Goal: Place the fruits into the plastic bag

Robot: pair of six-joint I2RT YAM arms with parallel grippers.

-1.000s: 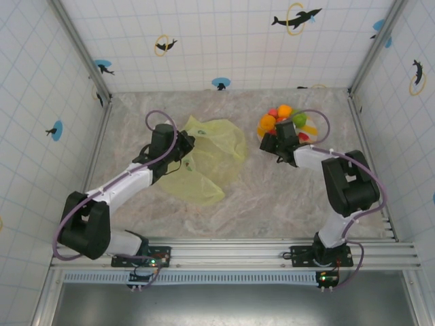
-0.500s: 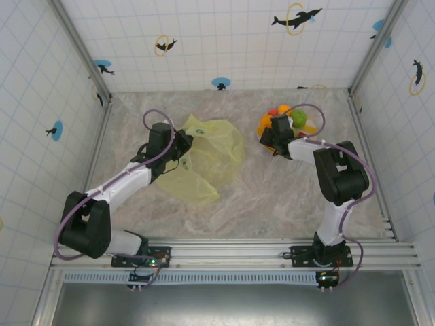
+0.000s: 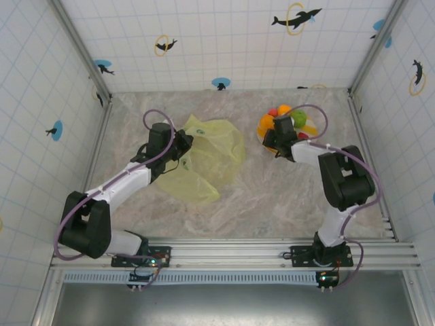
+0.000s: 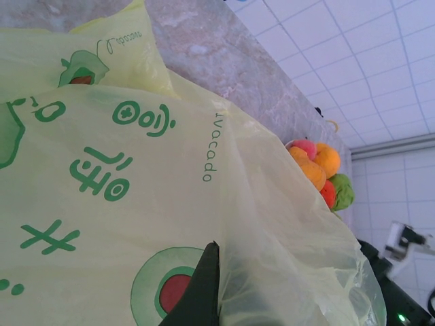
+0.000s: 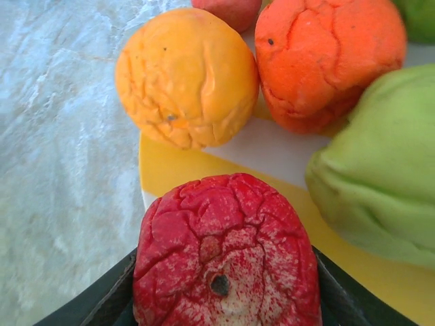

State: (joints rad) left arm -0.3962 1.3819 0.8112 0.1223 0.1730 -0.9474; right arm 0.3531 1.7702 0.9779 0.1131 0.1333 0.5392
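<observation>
Across the overhead frame spread the marbled table (image 3: 272, 204), and left of centre on it lay the bag (image 3: 211, 159), a crumpled yellow-green sheet. The left gripper (image 3: 185, 144) sat at the bag's upper left edge with its jaws closed, pinching a fold of the plastic. From the left wrist, the bag (image 4: 136, 170) rose across most of the frame with its green print facing the camera, and one dark finger (image 4: 204, 285) poked up at the bottom centre.

Toward the upper right of the overhead frame sat the plate (image 3: 311, 128), with the fruits (image 3: 282, 117) heaped on it, well apart from the bag. The right gripper (image 3: 272, 137) hung at the pile's lower left side.

From the right wrist, the red fruit (image 5: 224, 258) rested on the plate's rim (image 5: 177, 170) at the bottom centre. The jaws pressed against both of its flanks, so they were gripping it. Above it lay a yellow-orange fruit (image 5: 187, 75) at the upper left, a deeper orange one (image 5: 326, 58) touching it at the upper right, and a green fruit (image 5: 380, 170) at the right edge.
</observation>
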